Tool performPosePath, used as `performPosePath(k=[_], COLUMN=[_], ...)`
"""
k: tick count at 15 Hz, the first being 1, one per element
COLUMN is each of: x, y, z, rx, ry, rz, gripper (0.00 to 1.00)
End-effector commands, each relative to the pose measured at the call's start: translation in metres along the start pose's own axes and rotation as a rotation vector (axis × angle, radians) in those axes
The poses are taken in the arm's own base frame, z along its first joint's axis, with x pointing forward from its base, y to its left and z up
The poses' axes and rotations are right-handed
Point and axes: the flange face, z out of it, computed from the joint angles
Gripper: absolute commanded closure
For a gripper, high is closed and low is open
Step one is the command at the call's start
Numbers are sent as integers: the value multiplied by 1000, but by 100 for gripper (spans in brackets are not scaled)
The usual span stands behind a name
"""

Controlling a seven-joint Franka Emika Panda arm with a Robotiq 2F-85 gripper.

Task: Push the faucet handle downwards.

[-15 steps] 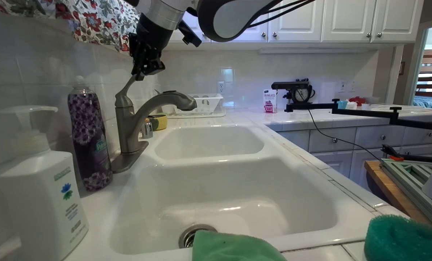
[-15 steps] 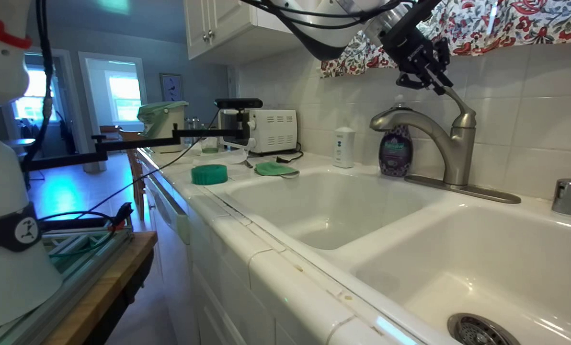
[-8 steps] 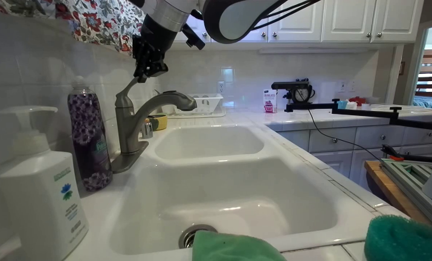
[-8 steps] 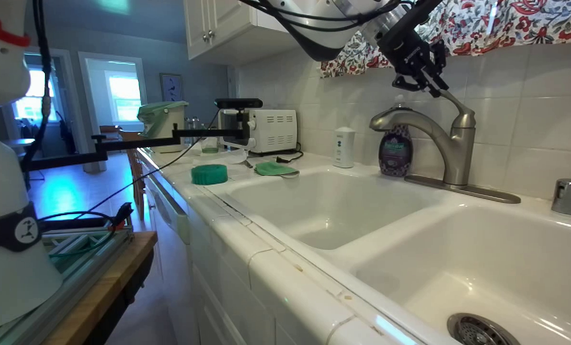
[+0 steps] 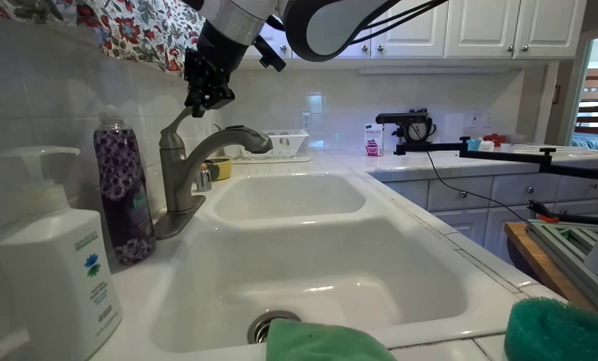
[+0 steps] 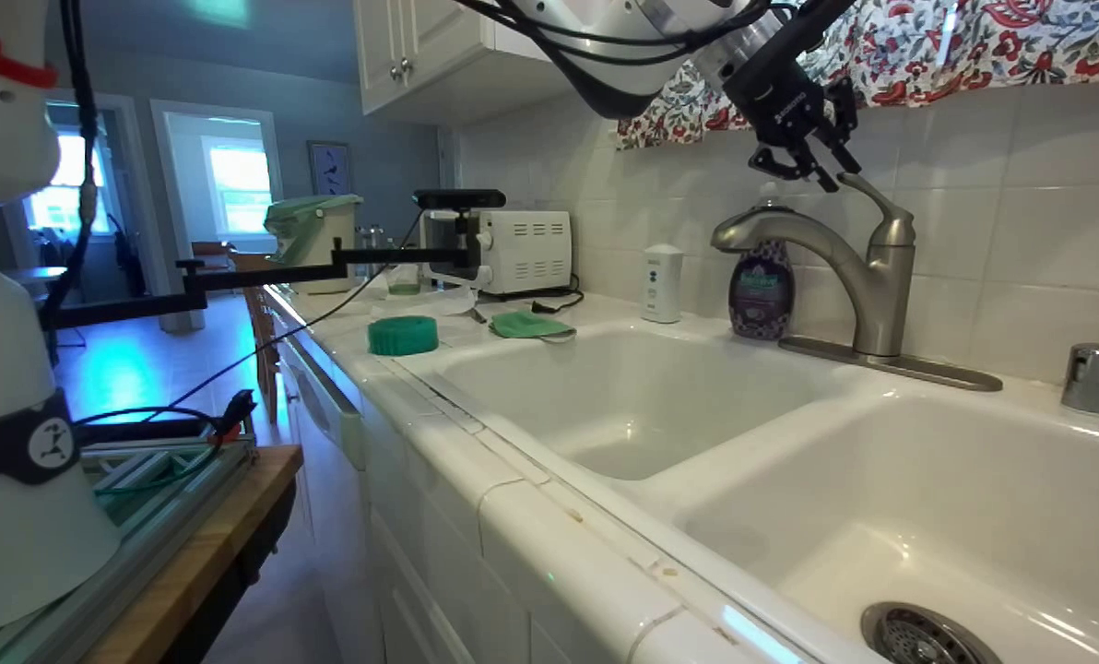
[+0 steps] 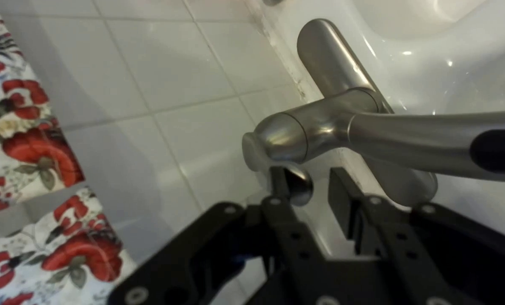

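The faucet handle (image 5: pixel 179 120) is a short grey metal lever on top of the faucet body. In an exterior view its tip (image 6: pixel 872 194) leans up toward the spout side. The arched spout (image 6: pixel 812 231) curves out over the sink. My black gripper (image 5: pixel 194 111) is at the handle's tip in both exterior views (image 6: pixel 839 177). In the wrist view the gripper (image 7: pixel 308 180) has its fingers apart, with the handle tip (image 7: pixel 302 188) between them, close to the left finger. Part of the lever is hidden behind that finger; I cannot tell if they touch.
A purple soap bottle (image 5: pixel 123 195) and a white pump bottle (image 5: pixel 53 271) stand beside the faucet along the tiled wall. The double sink (image 6: pixel 660 489) lies below. A floral curtain (image 7: pixel 32 140) hangs close to the gripper. A chrome cap (image 6: pixel 1097 378) stands past the faucet.
The handle tip has tilted slightly down toward the spout side, and my gripper has moved down with it. Between half a second ago and now, the fingers have spread apart around the tip.
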Motion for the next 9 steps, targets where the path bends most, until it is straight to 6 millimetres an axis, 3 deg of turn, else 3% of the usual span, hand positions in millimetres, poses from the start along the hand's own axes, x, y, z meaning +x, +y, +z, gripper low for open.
performPosePath(k=[1, 5, 9], x=[12, 40, 51], y=[-35, -64, -61], z=[-20, -57, -100], rx=[136, 278, 384], ry=[-1, -44, -79], rz=[15, 37, 116], gripper=[37, 5, 0])
